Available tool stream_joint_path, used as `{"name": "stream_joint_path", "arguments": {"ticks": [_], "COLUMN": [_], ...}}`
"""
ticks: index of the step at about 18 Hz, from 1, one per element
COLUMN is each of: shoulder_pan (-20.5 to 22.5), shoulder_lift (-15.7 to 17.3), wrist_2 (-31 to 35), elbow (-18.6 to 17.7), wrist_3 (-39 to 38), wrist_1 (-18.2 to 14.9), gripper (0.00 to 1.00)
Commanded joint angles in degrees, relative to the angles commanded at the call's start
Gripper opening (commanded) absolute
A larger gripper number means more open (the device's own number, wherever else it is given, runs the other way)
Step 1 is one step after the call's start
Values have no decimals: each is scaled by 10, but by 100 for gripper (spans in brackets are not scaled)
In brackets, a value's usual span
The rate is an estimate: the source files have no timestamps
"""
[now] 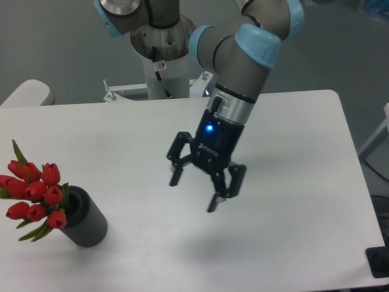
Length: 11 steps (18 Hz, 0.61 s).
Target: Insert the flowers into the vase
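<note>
The red tulip flowers point(35, 193) stand in the dark grey vase point(87, 222) at the table's front left, their stems inside its opening and the buds leaning out to the left. My gripper point(193, 196) hangs open above the middle of the table, well to the right of the vase, fingers pointing down with nothing between them.
The white table point(292, 152) ends at its right edge near x 600 and at the front edge low in the frame. The arm's base column point(163, 61) stands at the back centre. A black object point(380, 263) sits off the table's front right corner.
</note>
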Motion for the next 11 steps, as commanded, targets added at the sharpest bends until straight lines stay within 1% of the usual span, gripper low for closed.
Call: {"name": "stream_joint_path", "arguments": {"ticks": [2,6,9,11], "shoulder_pan": [-1,4,6,1], "shoulder_lift": [-4,-5,-8,-18], "wrist_2": [29,47,89,132], "elbow": [13,26,53,81], "wrist_3": [23,106,176,205], "wrist_1": [-17,-53,-99,-131], "gripper": [100,100,100,100]}}
